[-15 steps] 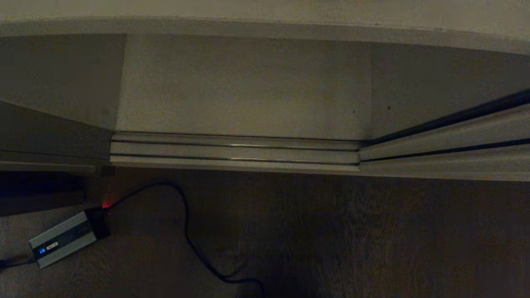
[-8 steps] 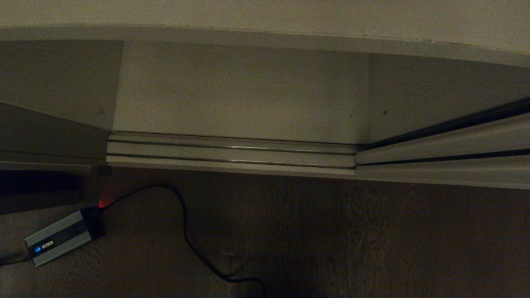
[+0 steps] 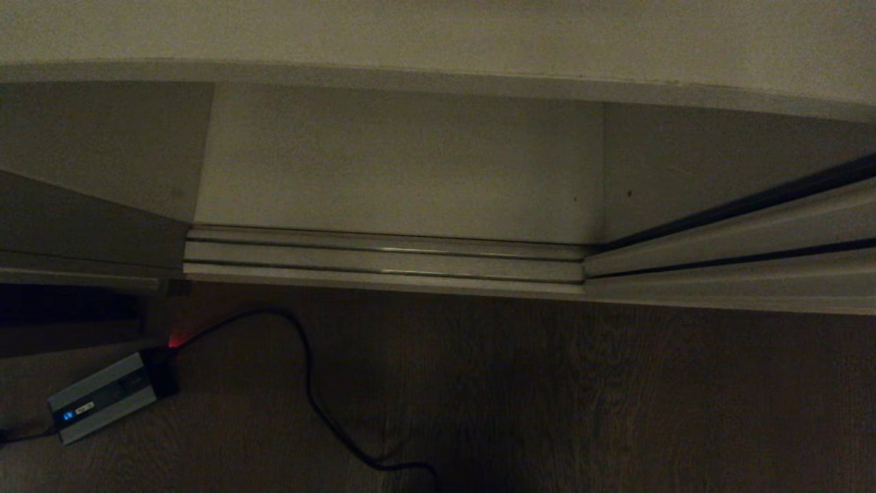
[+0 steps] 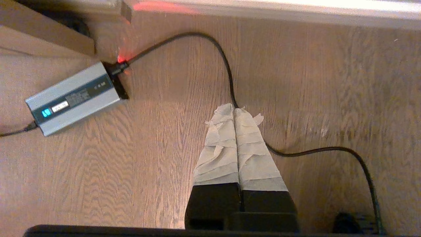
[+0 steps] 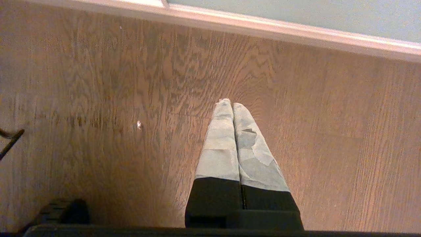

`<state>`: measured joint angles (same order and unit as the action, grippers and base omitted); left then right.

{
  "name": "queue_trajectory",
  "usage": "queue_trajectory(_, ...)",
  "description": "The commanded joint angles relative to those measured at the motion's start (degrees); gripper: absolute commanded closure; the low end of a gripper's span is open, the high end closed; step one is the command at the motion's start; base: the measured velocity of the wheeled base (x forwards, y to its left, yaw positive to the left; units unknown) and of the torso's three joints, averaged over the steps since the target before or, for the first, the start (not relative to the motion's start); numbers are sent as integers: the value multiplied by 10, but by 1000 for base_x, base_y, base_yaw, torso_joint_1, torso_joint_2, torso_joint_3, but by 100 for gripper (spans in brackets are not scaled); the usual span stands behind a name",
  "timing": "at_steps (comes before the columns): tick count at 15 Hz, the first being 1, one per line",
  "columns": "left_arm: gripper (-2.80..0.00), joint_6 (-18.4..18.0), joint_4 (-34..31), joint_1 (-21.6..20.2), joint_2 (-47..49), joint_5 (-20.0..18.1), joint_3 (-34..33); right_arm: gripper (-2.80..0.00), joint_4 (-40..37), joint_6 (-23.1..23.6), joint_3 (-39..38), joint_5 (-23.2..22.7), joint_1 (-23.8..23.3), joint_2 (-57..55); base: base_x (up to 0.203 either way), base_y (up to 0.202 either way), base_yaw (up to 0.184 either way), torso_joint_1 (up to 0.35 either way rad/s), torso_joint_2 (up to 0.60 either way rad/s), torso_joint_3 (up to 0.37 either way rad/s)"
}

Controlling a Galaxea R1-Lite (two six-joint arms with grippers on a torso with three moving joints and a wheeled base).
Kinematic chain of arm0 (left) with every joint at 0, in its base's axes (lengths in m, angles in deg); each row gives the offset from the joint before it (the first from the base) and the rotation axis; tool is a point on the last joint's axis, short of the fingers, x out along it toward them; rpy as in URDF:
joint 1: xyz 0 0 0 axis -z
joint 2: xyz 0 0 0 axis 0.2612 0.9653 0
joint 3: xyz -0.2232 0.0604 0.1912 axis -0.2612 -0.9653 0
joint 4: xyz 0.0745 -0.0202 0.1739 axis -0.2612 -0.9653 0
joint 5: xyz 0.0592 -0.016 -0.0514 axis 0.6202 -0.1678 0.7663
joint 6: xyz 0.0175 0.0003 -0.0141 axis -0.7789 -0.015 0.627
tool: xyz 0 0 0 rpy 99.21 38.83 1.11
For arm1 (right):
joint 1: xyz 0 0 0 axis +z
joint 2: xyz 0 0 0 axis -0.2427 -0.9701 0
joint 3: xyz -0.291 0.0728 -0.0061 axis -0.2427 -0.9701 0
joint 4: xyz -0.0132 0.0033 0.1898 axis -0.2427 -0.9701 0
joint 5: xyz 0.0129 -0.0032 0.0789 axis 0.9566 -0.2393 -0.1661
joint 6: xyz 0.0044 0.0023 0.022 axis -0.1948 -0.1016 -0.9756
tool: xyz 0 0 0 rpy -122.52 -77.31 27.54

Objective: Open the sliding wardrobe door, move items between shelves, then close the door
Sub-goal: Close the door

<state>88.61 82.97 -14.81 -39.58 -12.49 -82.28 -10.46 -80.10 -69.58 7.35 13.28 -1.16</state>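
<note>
Above the wood floor (image 4: pixel 98 171), near the grey box (image 4: pixel 74 98), left gripper (image 4: pixel 234 107) and right gripper (image 5: pixel 229 103) are held pressed together, empty.

The floor (image 4: pixel 329 82) looks like brown wood with wavy grain lines. The floor track (image 3: pixel 383 255) is ribbed, shiny metal. The grey box (image 4: pixel 72 98) looks like ridged metal. Its black cable (image 4: pixel 227 75) looks smooth. The fingers (image 4: pixel 223 138) of both grippers are wrapped in wrinkly, matt pale tape.
</note>
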Motion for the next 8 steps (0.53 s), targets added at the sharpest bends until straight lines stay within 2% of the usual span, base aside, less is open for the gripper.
queue_trajectory(1, 0, -1, 1, 0, 0, 0, 0, 0, 0, 0, -3, 0, 0, -1, 0, 0, 0, 2, 3, 183)
queue_trajectory(8, 0, 2, 1, 0, 0, 0, 0, 0, 0, 0, -2, 0, 0, -1, 0, 0, 0, 2, 0, 200)
